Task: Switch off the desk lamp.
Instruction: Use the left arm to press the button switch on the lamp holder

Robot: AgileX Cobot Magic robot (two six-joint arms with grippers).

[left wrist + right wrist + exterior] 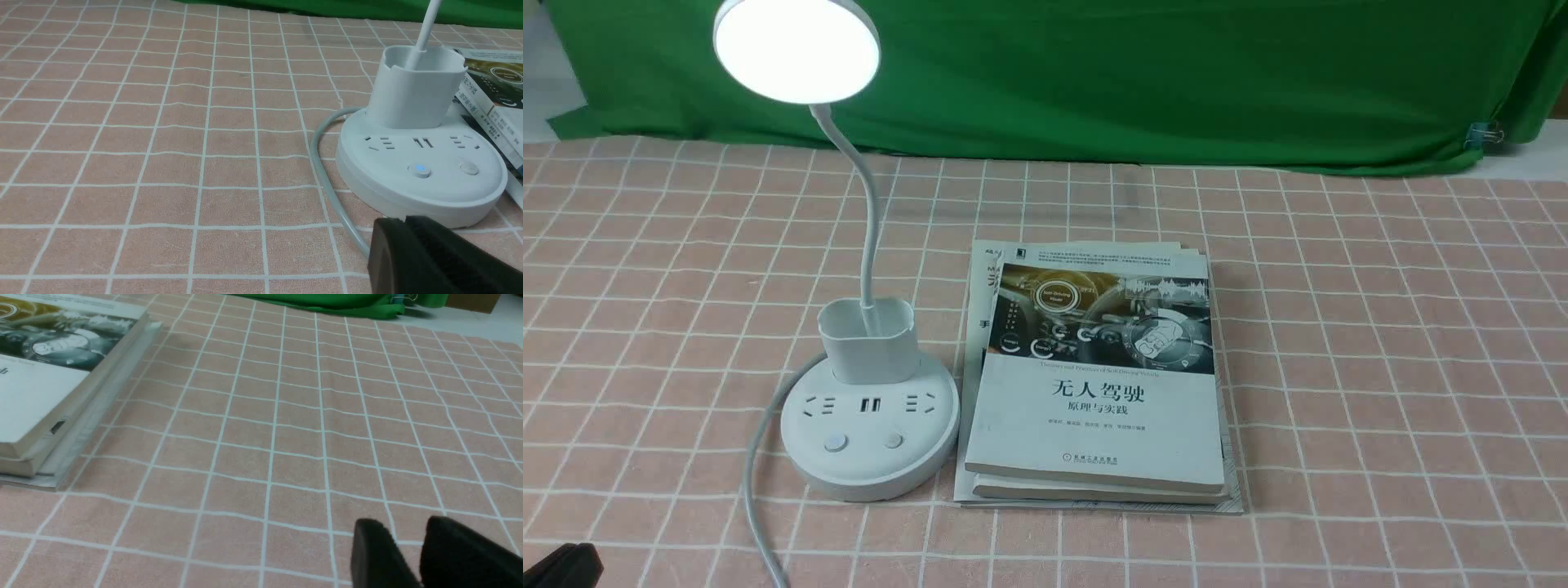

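Desk lamp (pixel 421 163) just beyond the tight-closed left tool (pixel 402 222); right tool (pixel 408 535) narrow-gapped

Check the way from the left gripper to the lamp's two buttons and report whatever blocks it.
Nothing upright blocks it. Only the desk lamp's own power cord lies flat on the tablecloth between the left gripper and the round base; the buttons are uncovered. The books lie on the base's other side.
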